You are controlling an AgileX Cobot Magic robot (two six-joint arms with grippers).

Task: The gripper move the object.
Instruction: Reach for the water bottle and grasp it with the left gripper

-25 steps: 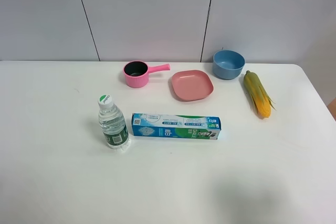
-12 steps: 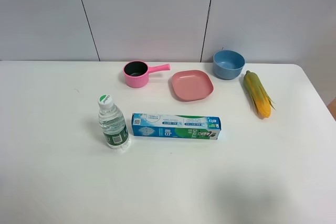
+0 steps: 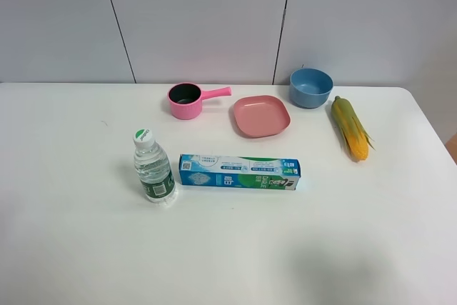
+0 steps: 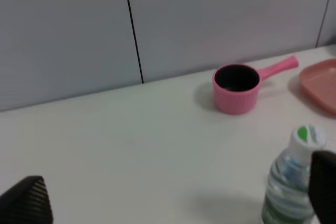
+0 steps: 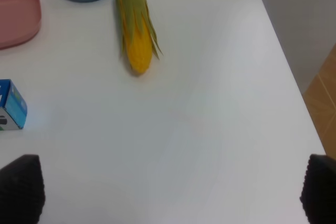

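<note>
- Showing a small water bottle upright on the white table, left of the middle in the high view and well forward of the dishes along the back.
- Has a clear, see-through body with faint ripples in the plastic.
- Carries a round cap, white with a green patch on top.
- Wears a dark green label wrapped low around the body, near the base.
- Stands just beside the left end of a long blue-green toothpaste box lying flat, with a narrow gap between the two.
- Rests free on the table, gripped by nothing.
- Finds the left gripper spread wide and holding nothing, its black fingertips at opposite edges of the left wrist view; shows the bottle blurred there, close to one fingertip and partly hidden by it.
- Finds the right gripper likewise spread wide and holding nothing, over bare table near the right edge, well apart from the bottle.
- Lines up across the back of the table, from left to right in the high view: a pink saucepan with its handle pointing right, a pink plate, a blue bowl and a corn cob in green husk.
</note>
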